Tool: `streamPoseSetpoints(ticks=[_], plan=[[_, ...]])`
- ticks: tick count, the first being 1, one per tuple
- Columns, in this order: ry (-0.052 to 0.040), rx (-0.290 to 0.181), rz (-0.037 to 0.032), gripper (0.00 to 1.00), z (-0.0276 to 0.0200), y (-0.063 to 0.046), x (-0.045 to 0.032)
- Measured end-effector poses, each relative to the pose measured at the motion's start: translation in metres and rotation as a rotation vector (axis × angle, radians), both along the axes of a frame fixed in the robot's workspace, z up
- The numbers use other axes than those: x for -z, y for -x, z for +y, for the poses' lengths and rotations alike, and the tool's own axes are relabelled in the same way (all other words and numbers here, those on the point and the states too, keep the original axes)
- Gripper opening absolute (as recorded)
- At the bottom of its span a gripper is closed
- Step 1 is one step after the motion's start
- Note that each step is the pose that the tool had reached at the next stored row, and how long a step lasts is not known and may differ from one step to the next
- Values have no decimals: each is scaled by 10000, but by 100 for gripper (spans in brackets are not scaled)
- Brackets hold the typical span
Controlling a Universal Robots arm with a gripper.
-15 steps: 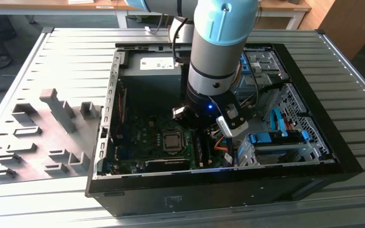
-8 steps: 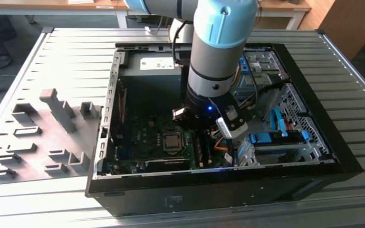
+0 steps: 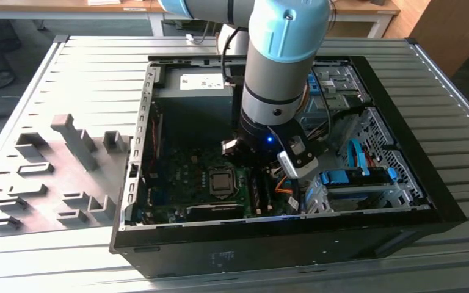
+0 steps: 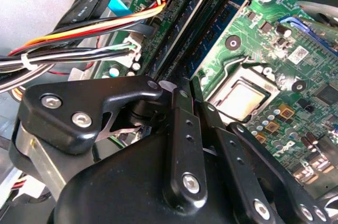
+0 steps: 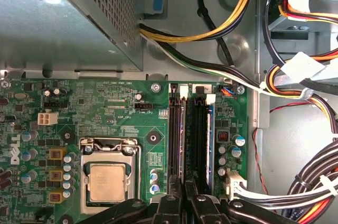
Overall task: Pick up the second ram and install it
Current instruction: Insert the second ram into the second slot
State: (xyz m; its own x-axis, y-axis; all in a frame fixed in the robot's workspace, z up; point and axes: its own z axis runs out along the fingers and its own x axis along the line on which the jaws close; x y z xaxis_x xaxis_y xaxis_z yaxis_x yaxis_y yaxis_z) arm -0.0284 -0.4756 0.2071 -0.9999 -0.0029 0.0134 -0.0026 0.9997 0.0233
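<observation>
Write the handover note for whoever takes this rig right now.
Gripper: down inside the computer case, right over the memory slots beside the processor socket; shut.
Second ram: cannot be made out for certain, in the grip or in a slot.
Done: gripper is at the slots.
Left: seating unconfirmed.

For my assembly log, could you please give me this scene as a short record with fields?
Arm: reaching down into the open computer case
Gripper: right above the memory slots
Held item: cannot tell
Processor: beside the slots, uncovered
Cables: bundle near the slots
Grey blocks: on the table, at the exterior view's left of the case
</observation>
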Motion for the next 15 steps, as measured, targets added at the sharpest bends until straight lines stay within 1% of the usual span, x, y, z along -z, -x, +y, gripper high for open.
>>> streamPoseSetpoints(ticks=[6,7,8,9,11,12,13,15], plan=[[-4,0,-1,14,1,0,2],[-33,0,-9,15,5,-1,12],[-18,0,-6,15,3,-1,9],[-8,0,-3,21,1,0,5],[-4,0,-2,21,1,0,2],[2,0,0,21,0,0,-6],[-2,0,-1,21,0,0,-32],[-1,0,-1,21,1,0,-118]])
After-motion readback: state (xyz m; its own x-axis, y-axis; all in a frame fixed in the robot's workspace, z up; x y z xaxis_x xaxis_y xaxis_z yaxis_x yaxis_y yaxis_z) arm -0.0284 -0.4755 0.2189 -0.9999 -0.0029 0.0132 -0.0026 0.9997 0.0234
